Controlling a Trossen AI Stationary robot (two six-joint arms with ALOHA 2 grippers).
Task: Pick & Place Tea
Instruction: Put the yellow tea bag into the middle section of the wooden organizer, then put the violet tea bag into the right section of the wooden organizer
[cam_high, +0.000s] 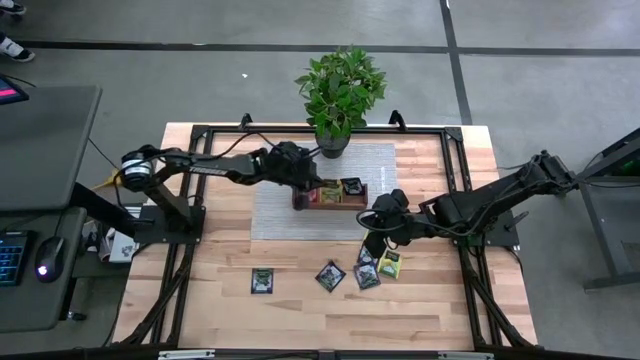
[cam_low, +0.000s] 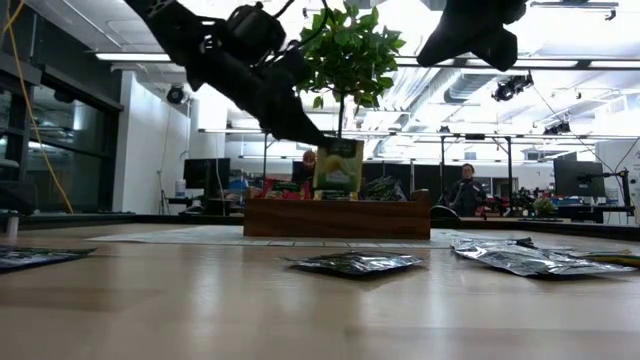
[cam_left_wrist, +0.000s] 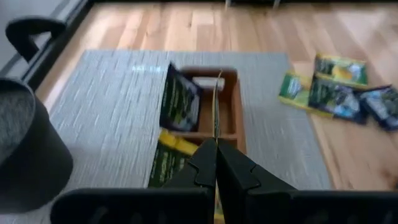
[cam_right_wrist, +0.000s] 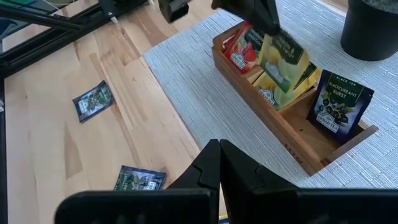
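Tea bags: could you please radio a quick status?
Left gripper shut on yellow sachet over tray. Right gripper shut, empty. Loose sachets on table.

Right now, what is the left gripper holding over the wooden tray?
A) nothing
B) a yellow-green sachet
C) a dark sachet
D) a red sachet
B: in the right wrist view the left gripper is shut on a yellow-green sachet, hanging above the middle of the wooden tray; the low view shows the same sachet held upright over the tray.
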